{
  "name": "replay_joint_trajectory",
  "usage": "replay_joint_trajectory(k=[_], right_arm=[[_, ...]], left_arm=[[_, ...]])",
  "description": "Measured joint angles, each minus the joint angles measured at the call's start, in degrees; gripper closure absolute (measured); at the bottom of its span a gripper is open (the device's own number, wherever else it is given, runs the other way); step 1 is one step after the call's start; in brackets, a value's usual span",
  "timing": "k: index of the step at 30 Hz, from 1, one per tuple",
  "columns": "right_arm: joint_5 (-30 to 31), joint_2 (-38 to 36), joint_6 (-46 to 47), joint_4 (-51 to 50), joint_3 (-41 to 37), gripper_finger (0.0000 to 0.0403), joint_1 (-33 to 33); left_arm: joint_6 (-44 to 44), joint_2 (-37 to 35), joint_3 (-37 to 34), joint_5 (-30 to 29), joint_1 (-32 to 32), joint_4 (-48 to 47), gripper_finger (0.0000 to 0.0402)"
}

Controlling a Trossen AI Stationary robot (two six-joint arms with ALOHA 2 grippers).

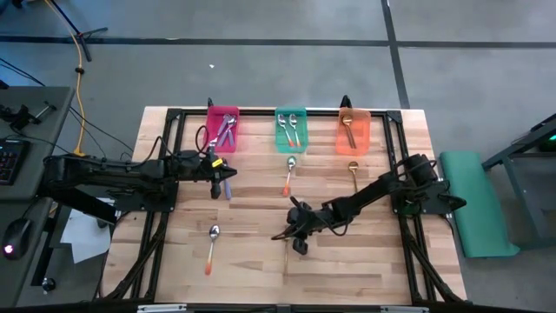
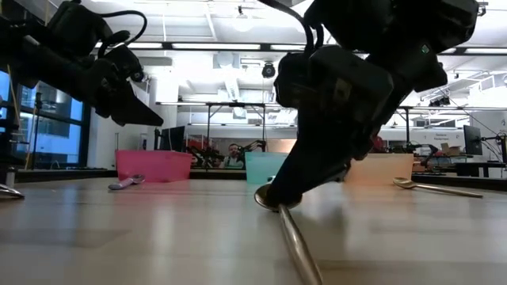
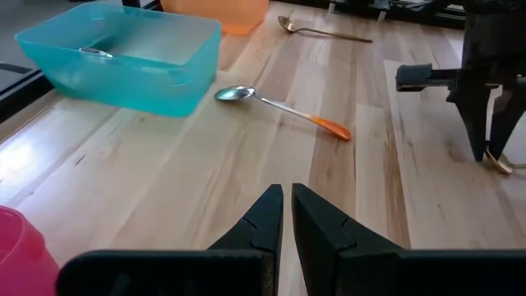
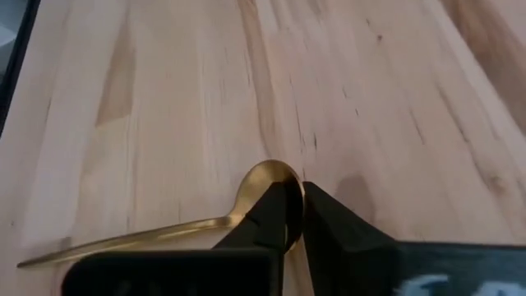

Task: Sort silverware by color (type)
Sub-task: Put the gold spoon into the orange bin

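A gold spoon (image 4: 246,197) lies flat on the bench (image 1: 252,261), its bowl pinched by the right end effector (image 4: 294,215); the left end effector (image 3: 287,215), fingers together, hangs near the pink bin (image 1: 223,129).

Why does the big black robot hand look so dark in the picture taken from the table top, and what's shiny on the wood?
In the low view, the right gripper is near the camera with bright ceiling lights behind, so it shows as a dark shape; the table mirrors that light as pale glare. In the right wrist view, the gold spoon glints.
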Motion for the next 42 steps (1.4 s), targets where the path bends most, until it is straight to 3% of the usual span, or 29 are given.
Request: replay_joint_trajectory(k=[8, 16, 24, 30, 36, 42], right_arm=[[2.77, -8.84, -7.05, -8.92, -0.04, 0.0401, -1.21], [11.36, -26.46, -10.26, -32.55, -0.04, 0.0403, -6.93], [19.48, -40.71, -13.43, -61.46, 5.91, 0.0403, -21.06], [22.01, -39.96, -24.25, -72.91, 16.72, 0.0403, -36.02], [21.52, -32.94, -36.44, -79.05, 26.25, 0.0403, -48.07], [20.17, -24.26, -46.55, -80.59, 31.66, 0.0403, -55.75]], left_arm=[[-0.47, 0.0, 0.0, -1.67, 0.0, 0.21, 0.0383], [-0.96, 0.0, 0.0, -1.71, 0.0, 1.67, 0.0383], [-0.94, 0.01, 0.0, -1.71, 0.0, 2.19, 0.0383], [-0.94, 0.0, 0.0, -1.71, 0.0, 3.11, 0.0383], [-1.15, 0.0, 0.0, -1.71, 0.0, 2.88, 0.0383], [-1.05, 0.0, 0.0, -1.71, -0.02, 2.91, 0.0383]])
